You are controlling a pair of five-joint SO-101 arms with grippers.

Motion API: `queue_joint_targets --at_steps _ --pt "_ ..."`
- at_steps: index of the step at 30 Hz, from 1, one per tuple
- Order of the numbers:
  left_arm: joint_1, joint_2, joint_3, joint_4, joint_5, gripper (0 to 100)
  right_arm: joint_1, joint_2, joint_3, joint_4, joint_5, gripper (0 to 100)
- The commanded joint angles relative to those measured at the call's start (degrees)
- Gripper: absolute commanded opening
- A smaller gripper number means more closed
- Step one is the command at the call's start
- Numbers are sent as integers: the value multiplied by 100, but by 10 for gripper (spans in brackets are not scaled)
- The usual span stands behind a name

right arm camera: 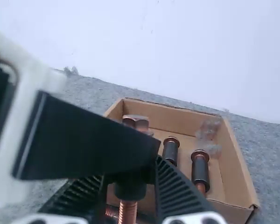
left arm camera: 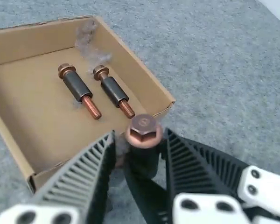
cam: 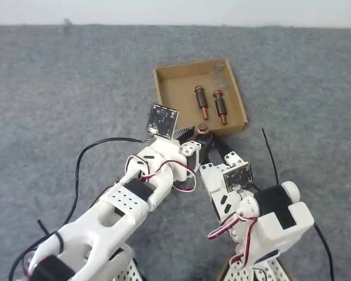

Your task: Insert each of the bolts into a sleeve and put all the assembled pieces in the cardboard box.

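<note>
A copper bolt (cam: pixel 203 128) stands head-up in a black sleeve (cam: pixel 204 145) just in front of the cardboard box (cam: pixel 164 93). My left gripper (left arm camera: pixel 140 140) is open around the sleeve (left arm camera: pixel 142 163) just under the bolt head (left arm camera: pixel 143 130). My right gripper (right arm camera: pixel 129 186) grips the same sleeve (right arm camera: pixel 130 189) lower down, where the threaded shank (right arm camera: pixel 126 212) sticks out. Two sleeved bolts (cam: pixel 201 102) (cam: pixel 220 108) lie side by side inside the box. In the right wrist view, a black finger of the left gripper crosses in front of the bolt head (right arm camera: pixel 136 123).
Grey carpet (cam: pixel 70 88) covers the table all around the box. A black cable (cam: pixel 99 146) loops to the left of the left arm, and another thin cable (cam: pixel 271 155) runs beside the right arm. A white wall (right arm camera: pixel 177 46) rises behind the table.
</note>
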Motion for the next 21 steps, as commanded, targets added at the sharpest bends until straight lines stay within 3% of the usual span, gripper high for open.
queue_joint_targets --at_steps 1,8,21 --pt "-26 -35 -31 -105 70 152 75 -312 -9 -198 62 6" --pt "-35 -123 -48 -105 70 152 84 -259 -114 -180 62 6" --pt "-360 -2022 602 -70 79 152 84 -259 -185 -22 62 6"
